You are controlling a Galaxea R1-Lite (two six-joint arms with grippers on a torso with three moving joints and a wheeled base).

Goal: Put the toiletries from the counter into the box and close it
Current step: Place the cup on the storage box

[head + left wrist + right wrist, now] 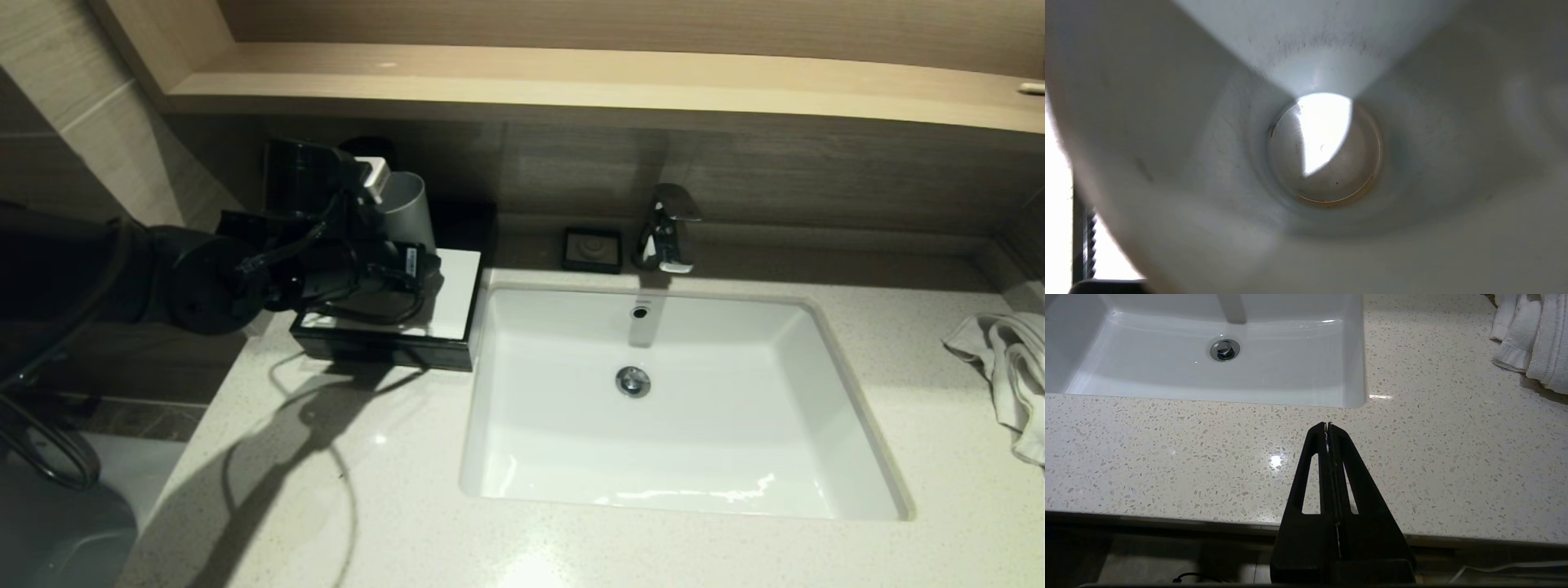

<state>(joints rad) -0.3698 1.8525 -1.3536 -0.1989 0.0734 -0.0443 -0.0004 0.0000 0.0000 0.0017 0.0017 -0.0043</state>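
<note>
A black box (384, 347) with a white inside stands on the counter left of the sink. My left gripper (415, 263) hovers over the box and is shut on a grey cup (406, 208), held tilted with its mouth toward the wrist. The left wrist view looks straight into the cup (1327, 151), which is empty; one serrated finger (1086, 239) shows outside its wall. My right gripper (1327, 425) is shut and empty above the front edge of the counter, out of the head view. No other toiletries show on the counter.
The white sink (522, 457) fills the middle, with a chrome faucet (669, 229) and a black soap dish (593, 249) behind it. A white towel (1008, 367) lies at the right. A wooden shelf (571, 82) overhangs the back wall.
</note>
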